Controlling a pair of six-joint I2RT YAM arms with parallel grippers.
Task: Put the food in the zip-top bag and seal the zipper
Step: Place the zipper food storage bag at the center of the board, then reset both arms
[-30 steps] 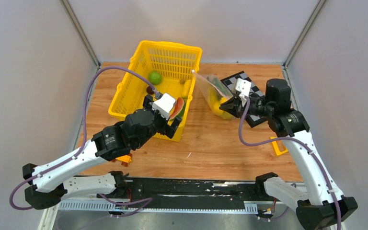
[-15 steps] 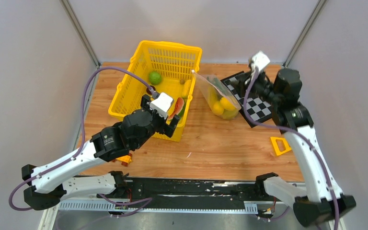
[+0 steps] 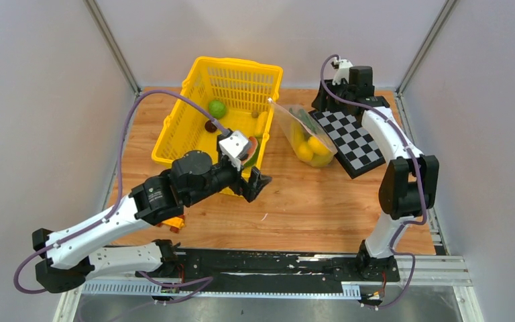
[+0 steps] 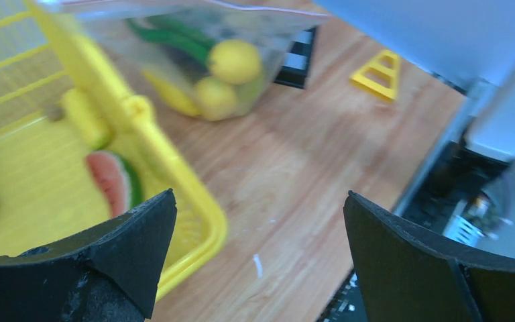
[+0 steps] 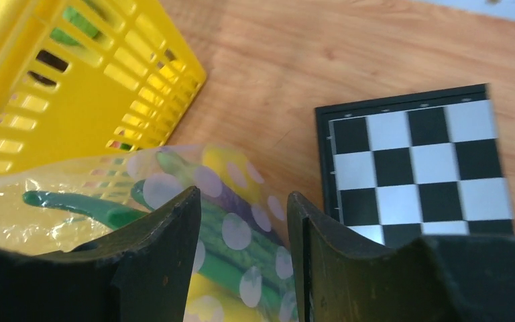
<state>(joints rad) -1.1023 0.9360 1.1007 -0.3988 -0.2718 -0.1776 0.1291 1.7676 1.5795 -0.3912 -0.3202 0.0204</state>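
- Top external view: zip-top bag [image 3: 306,137] lies on the worktop [image 3: 308,201] between yellow basket [image 3: 194,87] and chequerboard [image 3: 352,137], holding lemons [image 3: 317,145].
- Watermelon slice [image 4: 110,180] sits in the basket beside the left pincer [image 4: 258,198], which is wide apart and empty.
- Right pincer [image 5: 241,194], about half open, hovers over the bag.
- Recommended: descend squarely over the slice, clear of the basket wall, before closing.

No readable text, label, brand, number or sign in any view.

Zip-top bag [image 5: 174,174], near far edge of worktop: print is only pale round dots, no letters.

Chequerboard [image 5: 416,168], toward far right corner: plain black and white squares, no characters on it.
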